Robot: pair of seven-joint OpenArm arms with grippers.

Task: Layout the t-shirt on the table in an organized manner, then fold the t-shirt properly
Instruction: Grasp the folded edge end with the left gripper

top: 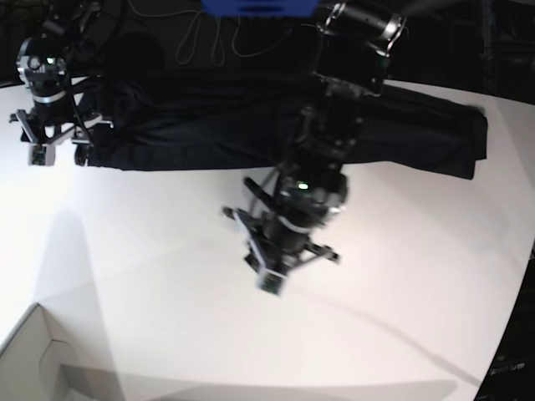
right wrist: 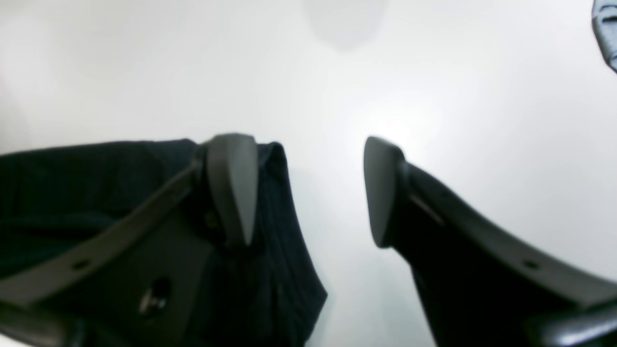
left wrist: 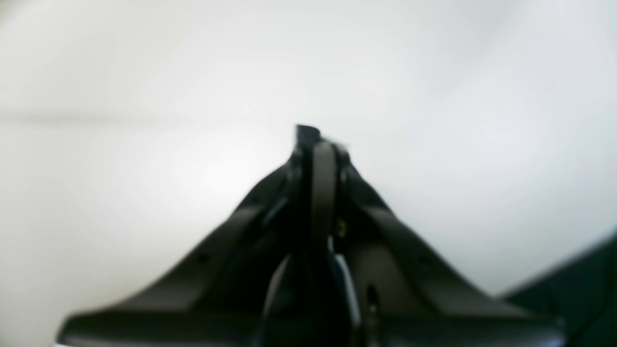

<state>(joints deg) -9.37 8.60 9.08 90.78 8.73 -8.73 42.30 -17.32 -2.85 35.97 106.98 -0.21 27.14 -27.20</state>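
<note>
The black t-shirt lies as a long, narrow band across the far side of the white table, reaching from left to right. My right gripper is at the shirt's left end and open. In the right wrist view one of its fingers is over the t-shirt edge and the other is over bare table. My left gripper hovers over the middle of the table, in front of the shirt. Its fingertips are pressed together with nothing between them.
A pale cardboard box corner sits at the near left edge. A blue object and cables lie beyond the table's far edge. The table's curved edge runs down the right side. A grey object shows at the right wrist view's top right.
</note>
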